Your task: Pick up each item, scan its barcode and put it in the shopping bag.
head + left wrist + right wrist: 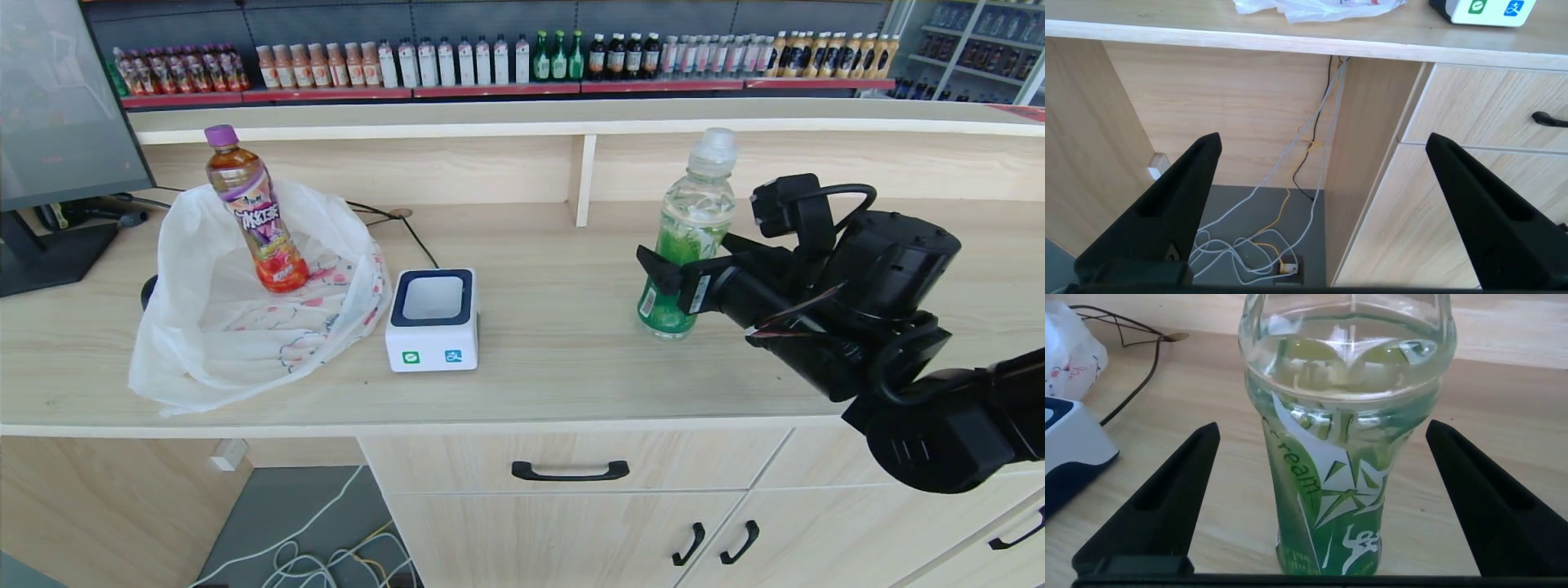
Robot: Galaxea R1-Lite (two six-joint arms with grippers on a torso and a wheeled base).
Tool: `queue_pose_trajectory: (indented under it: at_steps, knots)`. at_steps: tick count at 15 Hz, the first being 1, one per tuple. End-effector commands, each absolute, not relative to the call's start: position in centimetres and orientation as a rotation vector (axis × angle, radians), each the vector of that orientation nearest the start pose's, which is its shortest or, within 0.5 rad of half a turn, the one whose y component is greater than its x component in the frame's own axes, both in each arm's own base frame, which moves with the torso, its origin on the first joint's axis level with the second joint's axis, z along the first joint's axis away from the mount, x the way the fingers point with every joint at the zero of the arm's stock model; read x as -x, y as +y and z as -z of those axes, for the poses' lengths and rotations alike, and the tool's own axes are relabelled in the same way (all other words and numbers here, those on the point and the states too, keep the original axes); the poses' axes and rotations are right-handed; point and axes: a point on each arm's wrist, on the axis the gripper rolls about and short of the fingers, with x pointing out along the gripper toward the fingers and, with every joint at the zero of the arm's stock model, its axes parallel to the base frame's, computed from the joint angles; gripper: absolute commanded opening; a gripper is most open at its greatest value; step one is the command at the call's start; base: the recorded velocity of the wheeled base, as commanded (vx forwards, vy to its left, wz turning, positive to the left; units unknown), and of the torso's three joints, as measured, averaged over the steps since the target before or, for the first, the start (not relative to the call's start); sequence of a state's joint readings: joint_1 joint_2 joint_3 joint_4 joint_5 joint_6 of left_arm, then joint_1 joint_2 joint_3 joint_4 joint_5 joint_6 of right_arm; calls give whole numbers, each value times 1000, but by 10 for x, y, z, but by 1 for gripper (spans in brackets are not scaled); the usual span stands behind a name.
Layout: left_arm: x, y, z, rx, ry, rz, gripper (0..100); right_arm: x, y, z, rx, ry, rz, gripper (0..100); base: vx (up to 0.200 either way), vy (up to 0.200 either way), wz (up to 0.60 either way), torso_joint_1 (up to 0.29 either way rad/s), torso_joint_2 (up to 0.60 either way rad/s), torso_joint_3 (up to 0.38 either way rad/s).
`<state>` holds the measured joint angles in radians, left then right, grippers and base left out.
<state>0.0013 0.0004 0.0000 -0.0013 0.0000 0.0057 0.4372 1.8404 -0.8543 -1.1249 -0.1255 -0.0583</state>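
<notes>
We see right gripper (1323,457), jaws apart, straddling the clear green-labelled plastic bottle (690,237), right of the white square scanner (431,314), likely poised to grasp; white plastic shopping bag (204,327) further left. Left gripper (1323,163) spread.

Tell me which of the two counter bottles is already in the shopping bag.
The purple-capped tea bottle, standing inside the white bag; the green bottle stands on the bare counter, outside it.
</notes>
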Motion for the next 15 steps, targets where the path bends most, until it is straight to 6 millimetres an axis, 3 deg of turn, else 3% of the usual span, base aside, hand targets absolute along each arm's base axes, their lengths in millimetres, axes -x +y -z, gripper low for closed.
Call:
queue_pose_trajectory:
  at_steps: [1,15]
  knots:
    - [23,0,-76,-6,-2,-2,100,-317,145,-196,16,-141,-287,100,0,0,0,0,0,0]
    - [23,0,-76,-6,-2,-2,100,-334,149,-196,6,-157,-228,100,0,0,0,0,0,0]
